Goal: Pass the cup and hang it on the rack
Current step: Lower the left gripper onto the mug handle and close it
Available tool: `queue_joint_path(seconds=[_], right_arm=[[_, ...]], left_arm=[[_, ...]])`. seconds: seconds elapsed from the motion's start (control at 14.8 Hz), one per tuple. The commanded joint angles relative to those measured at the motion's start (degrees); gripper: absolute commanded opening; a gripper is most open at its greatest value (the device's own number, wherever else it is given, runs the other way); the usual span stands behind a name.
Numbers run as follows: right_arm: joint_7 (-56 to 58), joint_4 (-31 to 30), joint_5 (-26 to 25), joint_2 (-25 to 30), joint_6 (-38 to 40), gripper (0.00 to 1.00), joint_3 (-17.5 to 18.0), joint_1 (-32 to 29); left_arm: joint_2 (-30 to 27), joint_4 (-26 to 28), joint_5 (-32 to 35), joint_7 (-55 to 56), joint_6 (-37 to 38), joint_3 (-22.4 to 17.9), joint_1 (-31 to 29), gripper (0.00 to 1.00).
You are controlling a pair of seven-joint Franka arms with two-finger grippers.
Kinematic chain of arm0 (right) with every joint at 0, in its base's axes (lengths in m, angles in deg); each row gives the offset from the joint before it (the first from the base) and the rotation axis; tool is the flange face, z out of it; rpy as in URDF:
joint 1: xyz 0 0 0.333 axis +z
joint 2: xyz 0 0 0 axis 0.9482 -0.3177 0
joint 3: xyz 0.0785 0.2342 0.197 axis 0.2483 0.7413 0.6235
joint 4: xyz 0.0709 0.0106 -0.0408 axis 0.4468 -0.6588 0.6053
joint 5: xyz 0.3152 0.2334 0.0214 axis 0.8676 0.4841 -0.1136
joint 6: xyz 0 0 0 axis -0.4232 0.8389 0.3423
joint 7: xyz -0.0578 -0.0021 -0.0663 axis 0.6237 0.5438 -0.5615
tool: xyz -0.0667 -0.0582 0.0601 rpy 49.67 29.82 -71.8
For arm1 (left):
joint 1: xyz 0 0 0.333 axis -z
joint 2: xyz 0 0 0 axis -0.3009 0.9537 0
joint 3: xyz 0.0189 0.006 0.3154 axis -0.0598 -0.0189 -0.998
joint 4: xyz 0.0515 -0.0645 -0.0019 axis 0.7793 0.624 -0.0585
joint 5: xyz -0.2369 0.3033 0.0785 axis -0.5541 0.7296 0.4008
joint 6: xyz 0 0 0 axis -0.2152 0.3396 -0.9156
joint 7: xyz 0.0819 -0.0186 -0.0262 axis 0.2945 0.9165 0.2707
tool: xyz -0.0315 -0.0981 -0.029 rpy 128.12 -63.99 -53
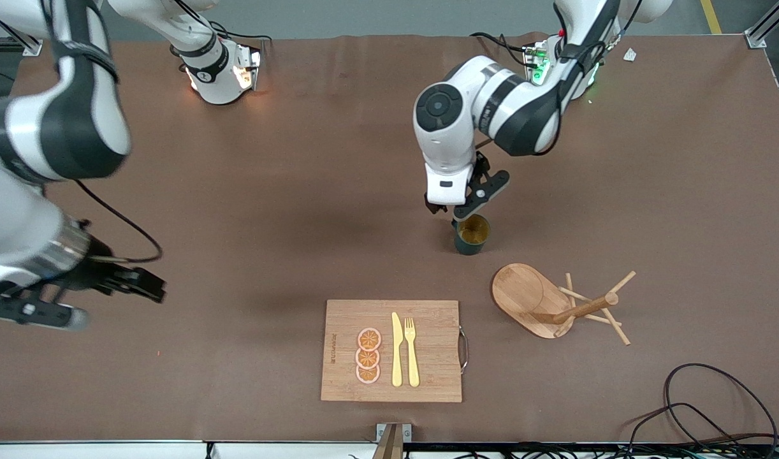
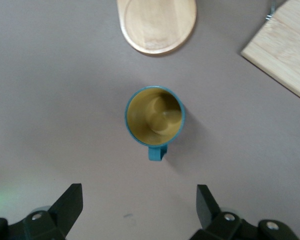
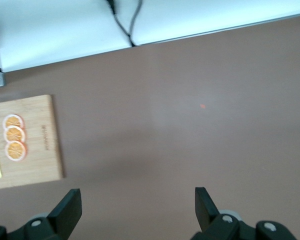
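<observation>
A wide brown table [image 1: 300, 191] carries everything. The largest thing on it is a rectangular bamboo cutting board [image 1: 428, 376], at the edge nearest the front camera, with a metal handle [image 1: 464, 349] on its end toward the left arm. On the board lie three orange slices [image 1: 368, 356] in a row, and beside them a yellow knife [image 1: 396, 349] and a yellow fork [image 1: 412, 350], side by side.

The rack [image 1: 542, 303] is next in size, a light bamboo mug tree, standing upright near the board, toward the left arm's end of the table. Its oval base [image 2: 157, 22] lies flat on the table, and its post rises from it with thin pegs [image 1: 603, 306] branching off.

The cup [image 1: 471, 234] stands upright on the table, farther from the front camera than the rack and the board, apart from both. It is small, dark teal-green outside and mustard yellow inside, with a short handle [image 2: 157, 152] on one side. Nothing lies between it and the rack.

The left end effector [image 1: 456, 209] hangs straight down just over the cup, fingers [image 2: 70, 202] spread wide, grasping nothing. The right end effector [image 1: 150, 287] is moving over bare table at the right arm's end, its fingers [image 3: 70, 205] also spread and empty.
</observation>
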Motion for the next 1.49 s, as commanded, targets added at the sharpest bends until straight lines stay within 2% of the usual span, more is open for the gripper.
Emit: queue_joint_path(seconds=[0.0, 0.27, 0.47, 0.61, 0.81, 0.95, 1.08, 1.15, 1.22, 1.42], right_arm=[[1.24, -12.76, -0.81, 10.53, -1.36, 1.0, 1.18, -2.21], [4.04, -20.15, -2.12, 18.45, -1.28, 1.0, 1.18, -3.79], [10.87, -22.53, -2.21, 22.06, 0.22, 1.0, 1.18, -5.98], [16.69, -22.45, -2.12, 22.68, 0.22, 1.0, 1.27, -7.92], [14.35, -22.01, -2.04, 24.18, 1.53, 1.0, 1.61, -8.02], [9.51, -21.83, -2.21, 24.79, 3.99, 1.0, 1.79, -7.84], [9.42, -18.43, -2.21, 24.36, 7.05, 1.0, 1.62, -8.1], [9.41, -17.19, -2.21, 24.27, 10.03, 1.0, 1.53, -8.36], [9.68, -16.57, -2.21, 24.27, 11.19, 1.0, 1.36, -8.63], [9.68, -15.95, -2.21, 24.18, 11.2, 1.0, 1.35, -8.98]], left_arm=[[1.33, 1.87, 5.5, 9.85, -1.19, -0.23, 3.08, 1.0], [5.55, 3.09, 17.08, 21.73, -1.19, -0.23, 7.74, 1.0], [8.89, 3.45, 21.32, 26.39, -1.28, -0.23, 9.85, 1.0], [11.7, 3.54, 28.15, 33.05, -1.11, -0.23, 12.48, 1.0], [14.7, 5.2, 39.06, 43.7, -1.02, -0.23, 13.64, 0.95], [15.23, 7.13, 43.28, 45.04, -1.1, -0.23, 14.43, 0.9], [14.79, 8.98, 45.5, 46.61, -1.1, -0.23, 14.43, 0.9], [14.7, 9.34, 45.76, 47.06, -1.1, -0.23, 14.43, 0.85], [14.88, 9.16, 46.29, 47.5, -1.37, -0.23, 14.34, 0.72], [15.49, 9.34, 50.07, 49.78, -2.69, -0.15, 14.17, 0.64]])
